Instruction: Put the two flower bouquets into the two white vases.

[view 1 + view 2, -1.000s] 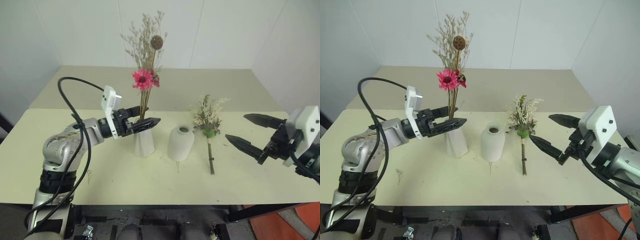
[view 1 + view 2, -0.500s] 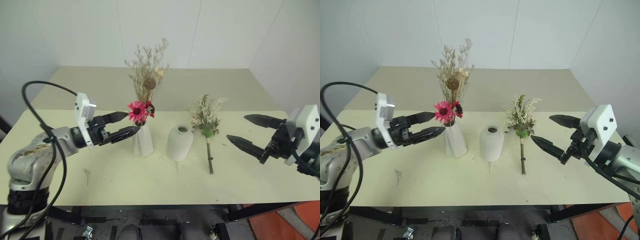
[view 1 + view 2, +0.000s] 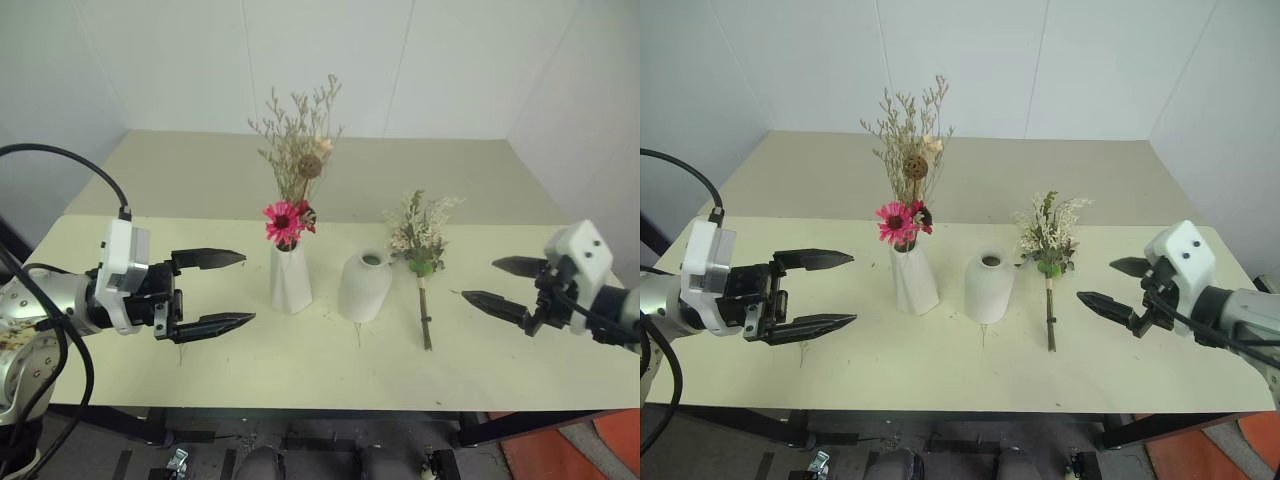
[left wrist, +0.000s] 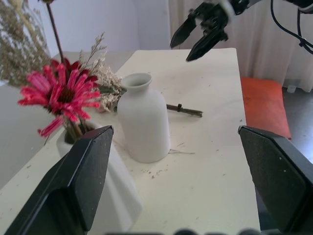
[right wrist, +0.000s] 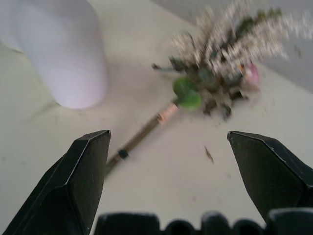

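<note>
The pink-daisy bouquet [image 3: 292, 180] with tan grass stands upright in the tall faceted white vase [image 3: 289, 280]. Beside it on the right is the round white vase [image 3: 363, 286], its mouth empty. The cream-white bouquet [image 3: 421, 243] lies flat on the table to the right of that vase, stem toward the front edge. My left gripper [image 3: 213, 290] hangs open and empty to the left of the tall vase, apart from it. My right gripper [image 3: 492, 283] is open and empty, a short way right of the lying bouquet's stem [image 5: 142, 134].
The cream table [image 3: 300, 375] has free room in front of both vases and along the back. White walls close in the far corner behind it. A black cable [image 3: 60, 160] loops above my left arm.
My left gripper has let go of the pink bouquet, which has sunk into the tall vase, and has pulled back to the left. My right gripper has dropped lower and edged away from the lying bouquet.
</note>
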You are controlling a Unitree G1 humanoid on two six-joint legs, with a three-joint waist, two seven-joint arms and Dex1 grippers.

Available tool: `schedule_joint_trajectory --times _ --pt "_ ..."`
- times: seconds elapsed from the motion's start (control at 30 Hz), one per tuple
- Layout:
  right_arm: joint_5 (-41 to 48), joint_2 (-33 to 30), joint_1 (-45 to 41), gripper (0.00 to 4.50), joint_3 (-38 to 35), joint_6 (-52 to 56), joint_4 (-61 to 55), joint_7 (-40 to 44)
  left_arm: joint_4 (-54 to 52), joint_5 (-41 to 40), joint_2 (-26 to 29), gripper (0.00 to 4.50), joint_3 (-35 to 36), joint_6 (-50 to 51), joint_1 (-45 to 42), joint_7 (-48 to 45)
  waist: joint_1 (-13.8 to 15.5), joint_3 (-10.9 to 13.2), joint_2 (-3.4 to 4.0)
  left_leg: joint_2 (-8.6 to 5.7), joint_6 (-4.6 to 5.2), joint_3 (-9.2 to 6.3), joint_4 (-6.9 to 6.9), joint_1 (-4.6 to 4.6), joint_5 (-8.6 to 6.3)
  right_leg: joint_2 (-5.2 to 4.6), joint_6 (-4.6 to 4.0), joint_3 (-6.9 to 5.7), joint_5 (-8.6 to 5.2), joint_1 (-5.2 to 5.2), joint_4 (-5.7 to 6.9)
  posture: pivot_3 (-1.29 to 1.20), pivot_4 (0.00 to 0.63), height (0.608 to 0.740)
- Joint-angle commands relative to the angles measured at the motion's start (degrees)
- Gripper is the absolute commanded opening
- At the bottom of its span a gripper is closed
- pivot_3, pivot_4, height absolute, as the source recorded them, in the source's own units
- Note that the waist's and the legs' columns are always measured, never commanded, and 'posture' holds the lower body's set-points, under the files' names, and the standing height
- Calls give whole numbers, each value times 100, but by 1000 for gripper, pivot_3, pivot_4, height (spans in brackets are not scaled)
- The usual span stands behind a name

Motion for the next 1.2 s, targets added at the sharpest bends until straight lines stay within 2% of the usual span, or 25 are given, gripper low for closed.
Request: schedule_joint_trajectory --times 0.03,0.13,0.3,0.57,0.73,0.87,0.97,1.2 --pt "274 -105 -805 4500 209 1136 236 -337 -323 -289 53 4454 74 -71 -139 -23 -43 3 4 0 0 0 0 -3 0 0 0 1 0 -3 0 0 150 740" --pt "409 -12 -1788 4500 794 2184 647 -369 -398 -433 136 4454 57 -7 -163 -116 -89 7 10 2 1 -1 -3 -4 0 4 -1 4 1 -9 3 0 150 740" --pt "113 258 -2807 4500 1758 2924 1430 -452 -315 -458 146 4454 -10 -35 -216 -103 -72 8 11 2 3 -1 -5 -19 -1 6 -1 4 0 -25 2 0 150 740" --pt "-809 1332 -4272 4500 2861 2913 3161 -767 -94 -317 -22 4454 -312 -168 -426 -50 -70 9 12 1 4 0 7 -85 0 7 5 7 9 -95 11 0 150 740" --pt "-1396 1939 -4788 4500 3066 2460 4289 -903 -58 -217 -133 4454 -471 -254 -483 -18 -72 9 13 0 4 0 5 -90 0 6 5 4 10 -98 9 0 150 740" --pt "-1713 2157 -4913 4500 3256 2170 4656 -755 -89 -207 -180 4454 -502 -285 -505 -2 -59 11 16 1 4 0 6 -91 0 6 5 1 10 -97 10 0 150 740" --pt "-1853 2230 -4818 3913 3327 1940 4583 -633 -87 -192 -182 4500 -487 -304 -496 -1 -68 11 17 1 4 0 6 -91 0 5 5 1 10 -98 12 0 150 740" --pt "-2151 2370 -4622 1593 3303 1645 4575 -628 -176 -158 -194 4500 -465 -333 -389 115 -76 11 17 1 4 0 7 -84 0 6 5 2 11 -96 21 0 150 740"
